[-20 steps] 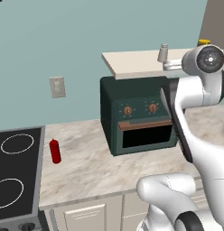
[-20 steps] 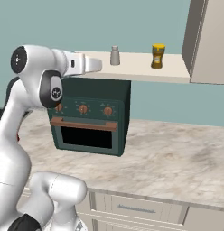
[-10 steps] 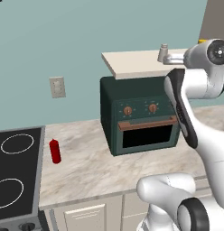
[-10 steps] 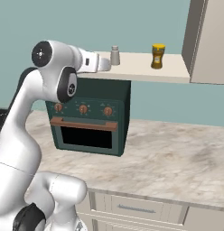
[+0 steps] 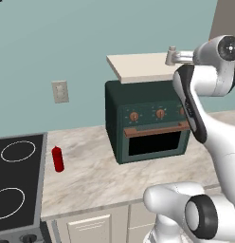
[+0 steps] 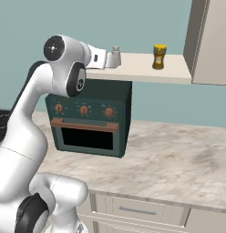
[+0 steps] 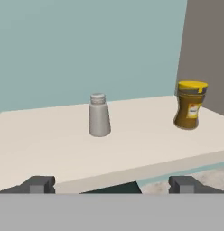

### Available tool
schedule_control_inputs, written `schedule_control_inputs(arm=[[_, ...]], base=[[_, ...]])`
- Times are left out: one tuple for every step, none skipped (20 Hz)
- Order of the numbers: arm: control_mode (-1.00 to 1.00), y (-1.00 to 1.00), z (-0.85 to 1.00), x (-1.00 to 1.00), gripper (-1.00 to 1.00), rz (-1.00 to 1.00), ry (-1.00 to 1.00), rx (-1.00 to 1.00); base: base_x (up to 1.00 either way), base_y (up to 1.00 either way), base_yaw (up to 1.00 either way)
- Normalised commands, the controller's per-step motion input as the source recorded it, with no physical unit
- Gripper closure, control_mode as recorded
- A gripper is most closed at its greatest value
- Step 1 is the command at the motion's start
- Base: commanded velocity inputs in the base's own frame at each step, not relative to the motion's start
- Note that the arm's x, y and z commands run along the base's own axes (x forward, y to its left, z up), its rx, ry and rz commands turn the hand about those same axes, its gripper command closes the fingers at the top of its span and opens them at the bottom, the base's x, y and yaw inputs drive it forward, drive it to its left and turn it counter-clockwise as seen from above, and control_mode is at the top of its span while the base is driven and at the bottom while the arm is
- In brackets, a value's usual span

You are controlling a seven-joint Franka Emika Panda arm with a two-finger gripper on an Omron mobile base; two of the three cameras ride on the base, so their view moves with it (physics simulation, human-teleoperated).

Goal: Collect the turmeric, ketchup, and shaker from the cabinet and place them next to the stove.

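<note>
Pale cabinet [image 7: 64,149] shelf ahead, shaker [image 7: 99,115] upright mid-board, turmeric [image 7: 189,105] well right by the door, ketchup [image 5: 57,158] beside the stove [image 5: 17,180]. Gripper [image 7: 111,184] spread wide, empty. Could topple the shaker if driven in off-centre.

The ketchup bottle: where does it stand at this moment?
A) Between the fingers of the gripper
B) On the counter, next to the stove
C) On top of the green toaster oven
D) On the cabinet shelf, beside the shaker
B: the ketchup stands upright on the counter, just right of the stove.
</note>
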Motion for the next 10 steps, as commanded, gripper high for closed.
schedule_control_inputs(arm=[[-1.0, 0.05, 0.18, 0.31, -1.0, 0.0, 0.0, -0.01], [-1.0, 0.04, 0.19, 0.33, -1.0, 0.0, 0.0, -0.02], [-1.0, 0.05, 0.1, 0.34, -1.0, 0.0, 0.0, -0.04], [-1.0, 0.01, 0.06, 0.34, -1.0, 0.0, 0.0, -0.03], [-1.0, 0.01, 0.01, 0.39, -1.0, 0.0, 0.0, -0.04], [-1.0, 0.03, 0.0, 0.36, -1.0, 0.0, 0.0, -0.04], [-1.0, 0.03, 0.0, 0.39, -1.0, 0.0, 0.0, -0.03], [-1.0, 0.03, 0.0, 0.39, -1.0, 0.0, 0.02, -0.02], [-1.0, 0.02, 0.0, 0.43, -1.0, 0.0, 0.03, 0.0], [-1.0, 0.01, 0.0, 0.44, -1.0, 0.0, 0.03, 0.0]], base=[[0.0, 0.0, 0.0], [0.0, 0.0, 0.0], [0.0, 0.0, 0.0], [0.0, 0.0, 0.0], [0.0, 0.0, 0.0], [0.0, 0.0, 0.0], [0.0, 0.0, 0.0], [0.0, 0.0, 0.0], [0.0, 0.0, 0.0], [0.0, 0.0, 0.0]])
